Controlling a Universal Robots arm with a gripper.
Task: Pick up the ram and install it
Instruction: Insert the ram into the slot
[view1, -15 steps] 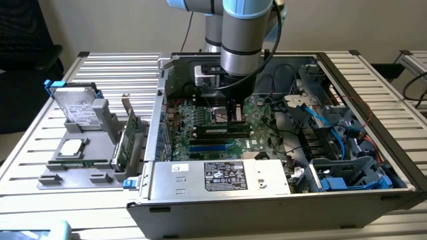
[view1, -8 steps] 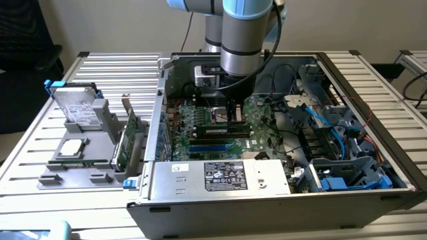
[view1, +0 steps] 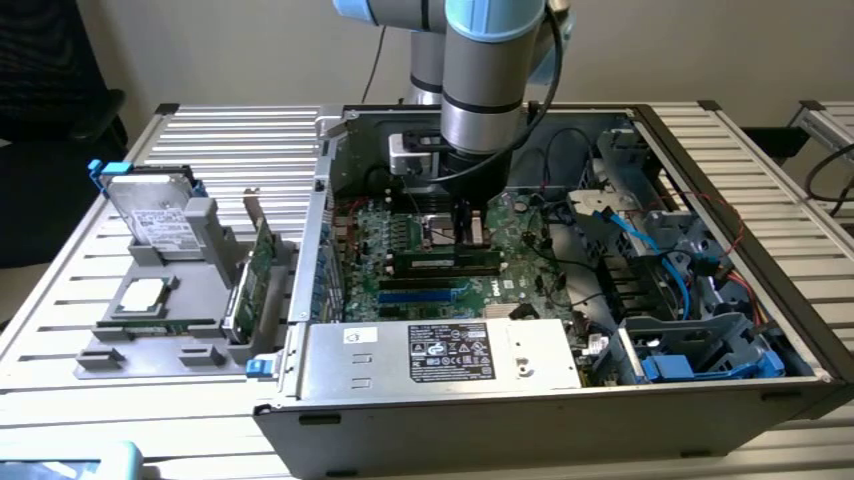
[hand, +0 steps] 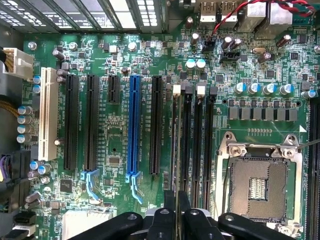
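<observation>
now claw nearly closed, pinching ram at memory slots

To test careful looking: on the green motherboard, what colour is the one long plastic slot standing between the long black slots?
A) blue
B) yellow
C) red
A: the long blue plastic slot sits between long black slots on the green motherboard.

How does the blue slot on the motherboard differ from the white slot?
The blue slot is narrow; the white slot is clearly wider. The blue slot has black slots on both sides; the white slot is outermost in the row. The blue slot ends in a pale blue latch; the white slot has none. Both are long, empty and parallel on the green motherboard.
</observation>
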